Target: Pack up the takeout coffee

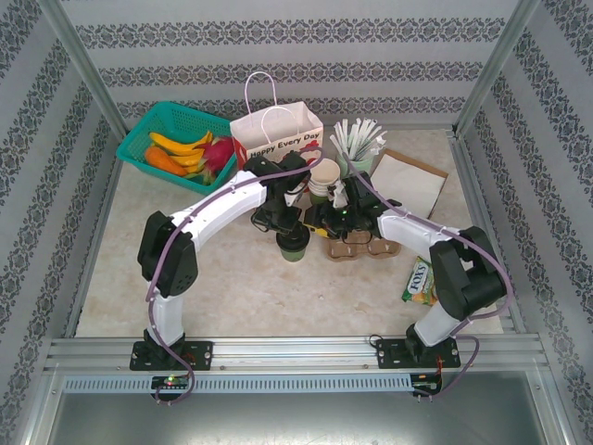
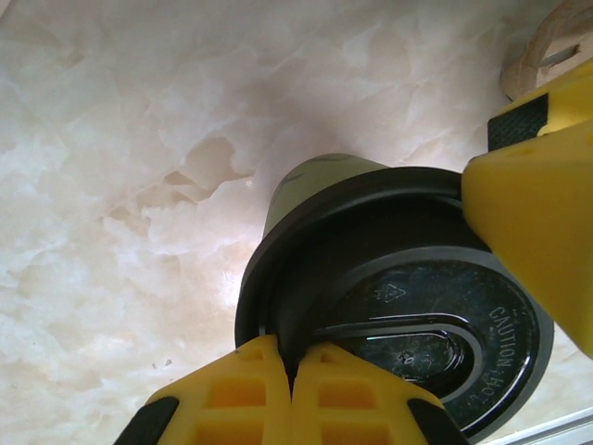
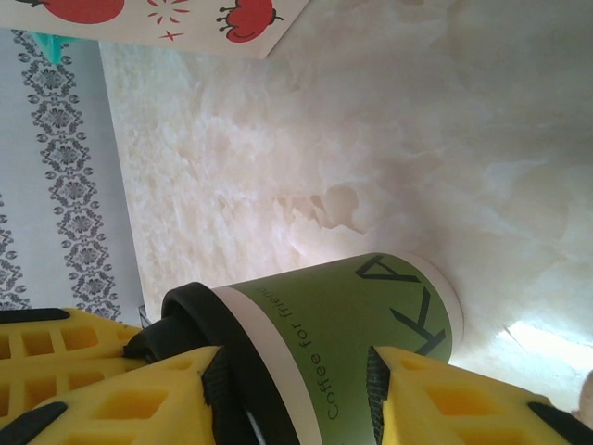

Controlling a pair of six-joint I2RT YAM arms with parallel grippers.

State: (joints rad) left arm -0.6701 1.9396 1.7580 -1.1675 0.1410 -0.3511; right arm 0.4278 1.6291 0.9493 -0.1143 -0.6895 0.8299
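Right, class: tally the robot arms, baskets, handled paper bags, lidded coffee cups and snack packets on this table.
Robot arms: 2
Baskets: 1
Handled paper bags: 1
Lidded coffee cups: 1
Snack packets: 1
Total: 6

The cup (image 3: 371, 315) is olive green with dark lettering and a white rim band, under a glossy black lid (image 2: 408, 306). The left hand (image 2: 292, 375) and right hand (image 3: 296, 380) are yellow (black pads). The surface (image 2: 139, 185) is cream, marble-veined. At the top view's upper left is a teal basket (image 1: 171, 125); the bag (image 1: 278, 134) is white with red print. The walls (image 1: 278, 37) show grey damask stripes.
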